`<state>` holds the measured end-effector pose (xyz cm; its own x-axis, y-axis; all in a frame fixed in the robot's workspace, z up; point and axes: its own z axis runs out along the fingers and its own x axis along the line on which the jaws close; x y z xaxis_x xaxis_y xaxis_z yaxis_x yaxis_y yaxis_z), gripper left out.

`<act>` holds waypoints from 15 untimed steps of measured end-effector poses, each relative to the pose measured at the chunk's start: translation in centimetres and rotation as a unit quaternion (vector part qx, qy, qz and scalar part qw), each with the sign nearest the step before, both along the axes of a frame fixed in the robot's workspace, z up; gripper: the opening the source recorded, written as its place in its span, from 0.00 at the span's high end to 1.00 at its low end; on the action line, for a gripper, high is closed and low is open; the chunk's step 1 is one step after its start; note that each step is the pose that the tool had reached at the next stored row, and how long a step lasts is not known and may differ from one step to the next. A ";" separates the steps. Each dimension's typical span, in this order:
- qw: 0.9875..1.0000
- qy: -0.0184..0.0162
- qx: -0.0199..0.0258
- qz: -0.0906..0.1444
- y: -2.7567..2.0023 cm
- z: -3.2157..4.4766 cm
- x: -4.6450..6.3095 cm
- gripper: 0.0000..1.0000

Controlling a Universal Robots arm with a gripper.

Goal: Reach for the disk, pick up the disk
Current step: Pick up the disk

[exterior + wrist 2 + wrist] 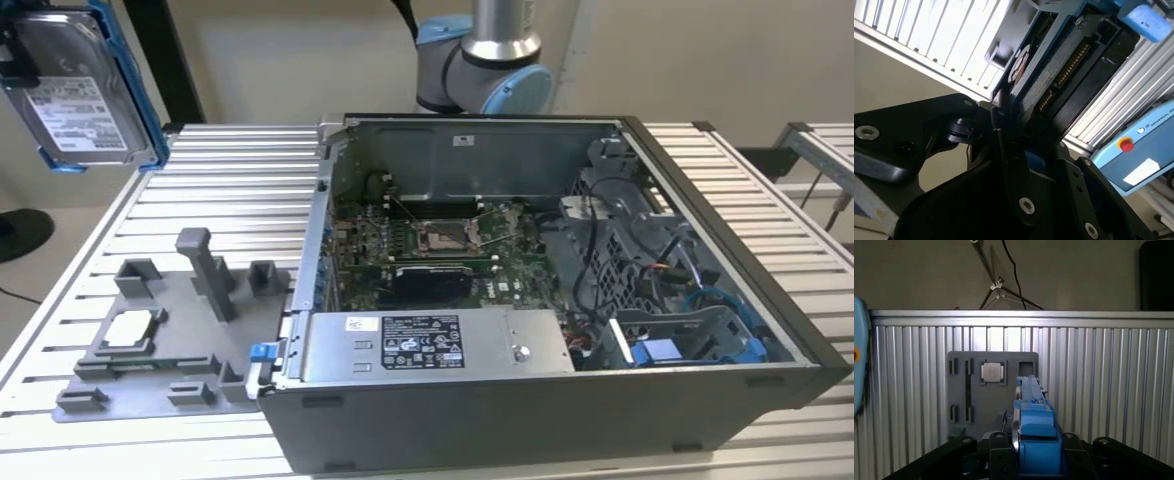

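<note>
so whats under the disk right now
In the first wrist view, the raised disk hangs over a grey fixture holding a small square chip, on the ribbed table. Part of the fixture is hidden by the disk and gripper.

Robotics lab or workshop bench, set up for work on computer hardware; plain beige walls behind; slatted aluminium table [227,170] of ribbed profiles as the work surface; grey-and-blue robot arm base [483,62] at the table's far edge; open desktop computer case [534,420] lying on its side in the middle, motherboard [441,240] and cables exposed; grey moulded parts fixture [160,375] just beside the case on the exterior view's left, a small square chip [130,328] seated in one slot; the disk [80,95] held high at the exterior view's far left; light-blue control pendant [1114,162] with a red button in the second wrist view; tripod legs [998,287] and a cable beyond the table in the first wrist view.
</note>
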<state>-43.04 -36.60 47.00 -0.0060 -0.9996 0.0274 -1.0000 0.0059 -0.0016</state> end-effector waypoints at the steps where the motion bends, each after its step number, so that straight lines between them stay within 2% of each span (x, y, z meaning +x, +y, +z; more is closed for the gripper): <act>1: 1.000 0.000 0.000 0.000 0.00 0.26 0.0 1.00; 5: 1.000 0.000 0.000 0.000 0.00 1.26 0.0 1.00; 15: 1.000 0.000 -0.001 0.000 0.10 1.33 0.0 1.00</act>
<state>-43.05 -36.50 48.33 -0.0054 -0.9996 0.0285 -1.0000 0.0054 -0.0017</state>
